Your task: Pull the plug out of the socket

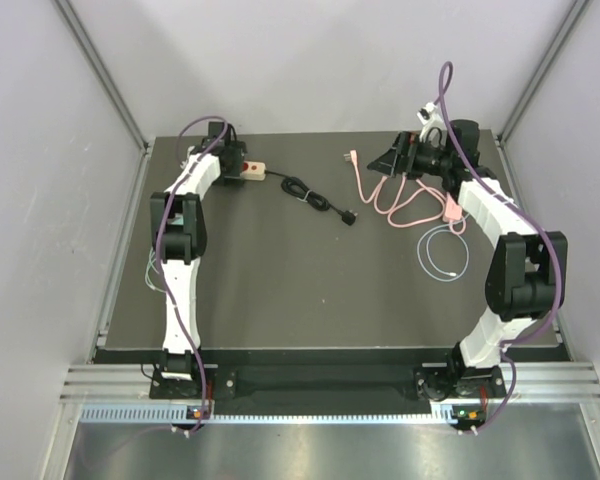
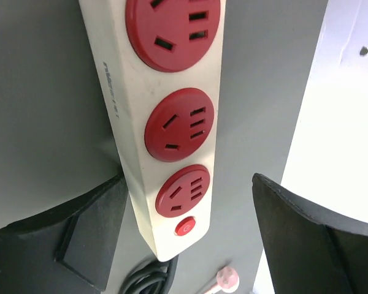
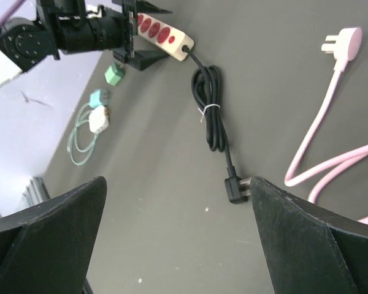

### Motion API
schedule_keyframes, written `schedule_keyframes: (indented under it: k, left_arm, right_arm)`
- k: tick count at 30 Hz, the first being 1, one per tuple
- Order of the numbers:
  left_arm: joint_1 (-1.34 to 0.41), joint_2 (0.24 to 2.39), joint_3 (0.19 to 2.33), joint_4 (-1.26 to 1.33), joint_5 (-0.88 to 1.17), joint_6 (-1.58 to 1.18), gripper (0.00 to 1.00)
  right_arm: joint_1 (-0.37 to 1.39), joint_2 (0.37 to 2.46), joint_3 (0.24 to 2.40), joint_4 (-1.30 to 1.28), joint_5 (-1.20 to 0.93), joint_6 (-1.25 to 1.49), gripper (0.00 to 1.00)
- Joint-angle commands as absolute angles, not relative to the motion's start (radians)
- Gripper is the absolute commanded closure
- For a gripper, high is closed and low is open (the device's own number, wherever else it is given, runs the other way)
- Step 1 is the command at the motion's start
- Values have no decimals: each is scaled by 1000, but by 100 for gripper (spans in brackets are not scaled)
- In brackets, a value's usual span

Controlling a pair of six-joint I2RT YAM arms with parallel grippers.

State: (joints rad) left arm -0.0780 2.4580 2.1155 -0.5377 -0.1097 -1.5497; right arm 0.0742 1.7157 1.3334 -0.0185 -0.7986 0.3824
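Top external view: the power strip [image 1: 253, 170] lies at the far left of the tabletop [image 1: 280, 300]. Its long axis runs left to right, with the cord end pointing toward the middle. The left hand [image 1: 230, 166] sits over the strip's left end. The pink plug [image 1: 352, 155] lies loose on the tabletop, well apart from the strip and just beside the right hand [image 1: 388, 160], on that hand's left. Its pink cable [image 1: 395, 205] loops toward the near side under the right arm. The strip's own black cord [image 1: 297, 187] ends in a black plug [image 1: 349, 216], also lying free. The right arm is nearer to the pink plug; the left arm is nearer to the strip.

Left wrist view: the fingers [image 2: 92, 239] stand apart, one on each side of the strip, across its short axis. The finger on the left of this view is at or against the strip's edge; the other stands clear of it. Nothing is clamped. All three red sockets [image 2: 179, 125] that show are empty. The red switch [image 2: 184, 228] sits at the cord end.

Right wrist view: the right hand's fingers stand wide apart with nothing between them. The black plug lies on the tabletop ahead of them. The pink plug lies at the upper right, prongs bare.

Judgement: no plug is seated in any visible socket, so the pull appears complete. The likely remaining step is for the left hand to lift straight up without dragging the strip sideways.
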Motion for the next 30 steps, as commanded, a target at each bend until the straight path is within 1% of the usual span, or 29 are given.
schedule_keyframes:
  k: [1,3,5,6,7,8,9,10,12,14,15,16,17,19,20,22,24,25,27,28,30]
  left_arm:
    - [-60,2375,2065,-419,-65,-1493,13]
    - [-55,2324,2014,-379,-34,-1433,10]
    - [-43,2251,1955,-293,-8,-1361,10]
    - [-38,2225,1880,-264,-5,-1345,9]
    - [-28,2194,1832,-214,44,-1332,8]
    - [-22,2130,1777,-168,64,-1307,8]
    - [-9,2094,1656,-125,98,-1298,8]
    - [-8,2059,1596,-51,116,-1292,8]
    - [23,1962,1443,-8,149,-1250,8]
    - [35,1877,1367,61,184,-1160,8]
    - [38,1850,1320,58,193,-1122,8]
    - [38,1801,1303,58,213,-1080,7]
    - [38,1778,1287,39,221,-995,7]
    - [29,1708,1275,-32,218,-893,7]
    - [26,1682,1270,-64,222,-790,7]
    - [25,1599,1235,-129,225,-715,7]
    - [25,1536,1171,-150,229,-625,7]
    - [25,1470,1148,-155,230,-599,7]
    - [26,1402,1085,-172,218,-529,6]
    - [28,1334,1063,-190,207,-506,3]
    - [29,1260,1001,-218,125,-470,1]
  right_arm:
    - [52,1651,1422,-61,-795,275,0]
    - [45,1646,1439,-113,-796,209,0]
    - [22,1644,1463,-156,-804,155,0]
    - [11,1643,1468,-166,-813,143,0]
    - [-29,1644,1476,-175,-831,132,0]
    - [-46,1643,1479,-192,-841,115,0]
    - [-78,1644,1489,-207,-850,103,0]
    - [-96,1647,1502,-231,-851,89,0]
    - [-133,1663,1540,-334,-848,19,0]
    - [-190,1672,1569,-446,-809,-65,0]
    - [-222,1684,1594,-477,-786,-80,0]
    - [-236,1690,1609,-510,-702,-92,0]
    - [-248,1700,1623,-567,-665,-121,0]
    - [-268,1720,1650,-609,-514,-130,0]
    - [-271,1726,1657,-632,-462,-127,0]
    - [-279,1738,1652,-644,-378,-136,0]
    - [-284,1749,1646,-650,-348,-149,0]
    - [-288,1755,1646,-653,-336,-164,1]
    - [-301,1775,1675,-692,-351,-269,0]
    - [-305,1782,1690,-718,-379,-323,0]
    - [-333,1804,1744,-794,-432,-469,0]
